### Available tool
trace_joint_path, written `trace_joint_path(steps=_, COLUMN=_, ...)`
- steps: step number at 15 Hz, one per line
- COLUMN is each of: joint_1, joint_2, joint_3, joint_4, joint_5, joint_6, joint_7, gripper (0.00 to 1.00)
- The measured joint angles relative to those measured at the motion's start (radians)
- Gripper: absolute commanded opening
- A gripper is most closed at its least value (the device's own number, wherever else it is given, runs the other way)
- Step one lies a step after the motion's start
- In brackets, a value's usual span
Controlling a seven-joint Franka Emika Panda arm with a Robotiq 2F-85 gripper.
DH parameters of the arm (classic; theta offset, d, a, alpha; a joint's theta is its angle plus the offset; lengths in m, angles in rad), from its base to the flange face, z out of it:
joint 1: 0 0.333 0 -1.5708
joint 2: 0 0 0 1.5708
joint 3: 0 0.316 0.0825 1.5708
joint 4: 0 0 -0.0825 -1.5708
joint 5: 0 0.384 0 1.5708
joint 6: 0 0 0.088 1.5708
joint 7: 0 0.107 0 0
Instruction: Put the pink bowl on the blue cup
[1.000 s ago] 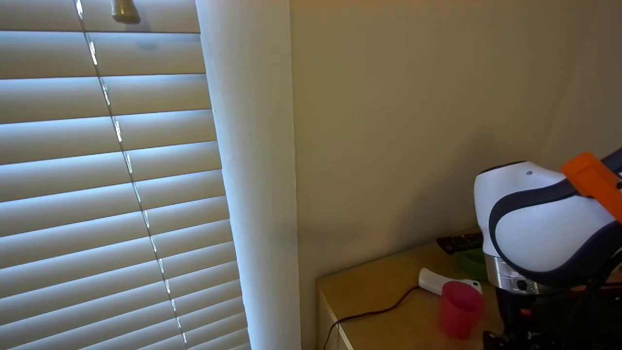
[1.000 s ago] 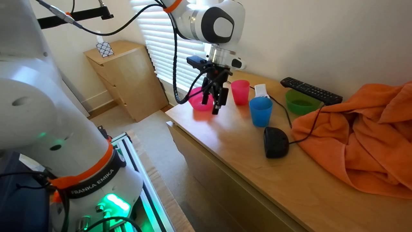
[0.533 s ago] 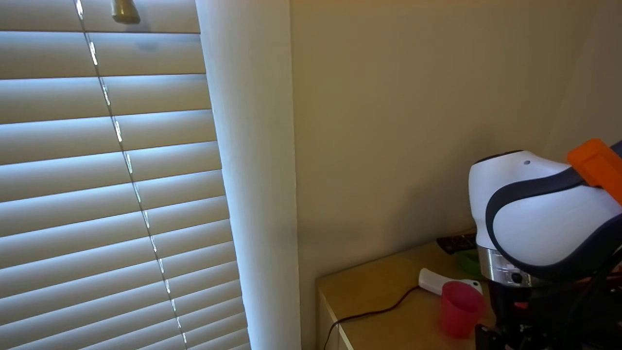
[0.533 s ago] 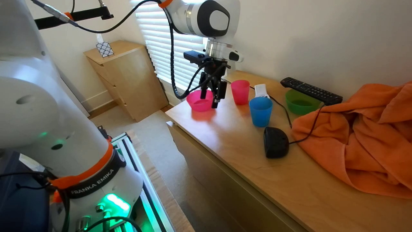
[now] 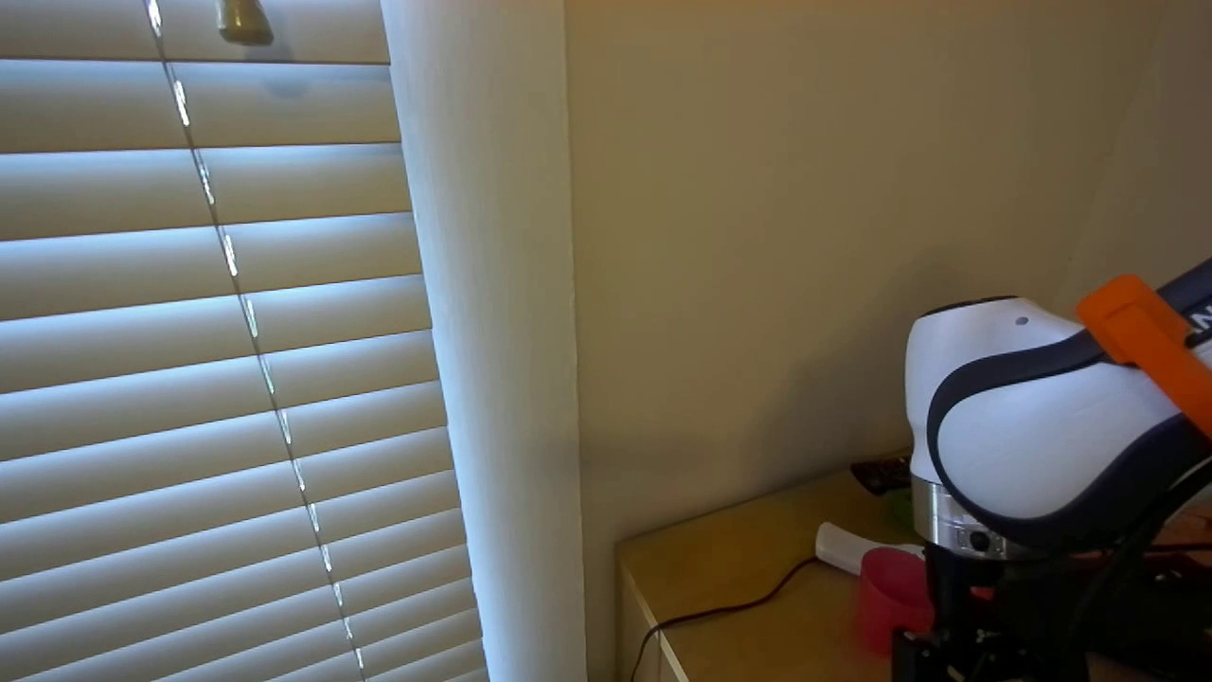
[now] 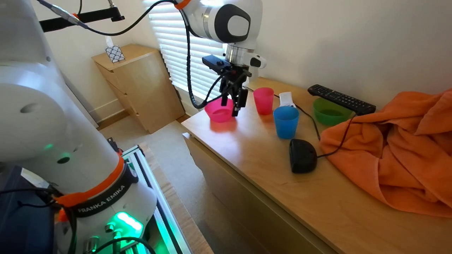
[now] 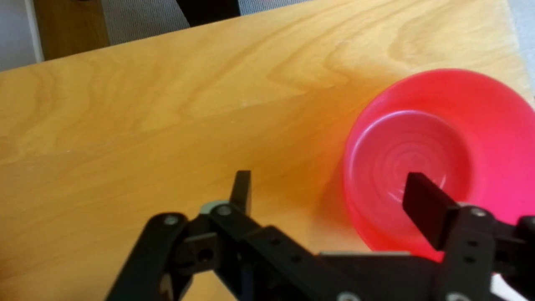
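Desk (image 6: pixel 317 197) bore the pink bowl (image 6: pixel 218 113), the blue cup (image 6: pixel 286 123) at its three o'clock in an exterior view. There the wide, empty fingers (image 6: pixel 242 98) had just shifted toward twelve o'clock; in the wrist view they flanked the bowl's nine-o'clock rim, so a grasp seemed near.

In an exterior view, the bowl (image 6: pixel 217 115) is sitting leftmost on near cabinet (image 6: pixel 300 197); rear cup (image 6: pixel 263 101) is standing to the bowl's right, behind and left of front cup (image 6: pixel 286 123); second bowl (image 6: pixel 327 114) is resting between front cup and towel (image 6: pixel 395 151).
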Motion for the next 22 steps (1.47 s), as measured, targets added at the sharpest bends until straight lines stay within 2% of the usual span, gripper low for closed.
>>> trace_joint_path(steps=7, joint_1=0.010, joint_2=0.048, joint_3=0.004, joint_4=0.021, joint_5=0.027, joint_6=0.027, joint_7=0.001, gripper=0.06)
trace_joint_path(steps=8, joint_1=0.010, joint_2=0.048, joint_3=0.004, joint_4=0.022, joint_5=0.028, joint_6=0.027, joint_7=0.001, gripper=0.01)
trace_joint_path(steps=16, joint_1=0.012, joint_2=0.002, joint_3=0.023, joint_4=0.027, joint_5=0.046, joint_6=-0.012, joint_7=-0.030, gripper=0.01)
trace_joint_path(steps=19, joint_1=0.012, joint_2=-0.102, joint_3=0.038, joint_4=0.025, joint_5=0.082, joint_6=-0.126, joint_7=-0.084, gripper=0.01)
trace_joint_path(steps=22, joint_1=0.003, joint_2=-0.260, joint_3=0.025, joint_4=0.015, joint_5=0.127, joint_6=-0.220, joint_7=-0.078, gripper=0.01)
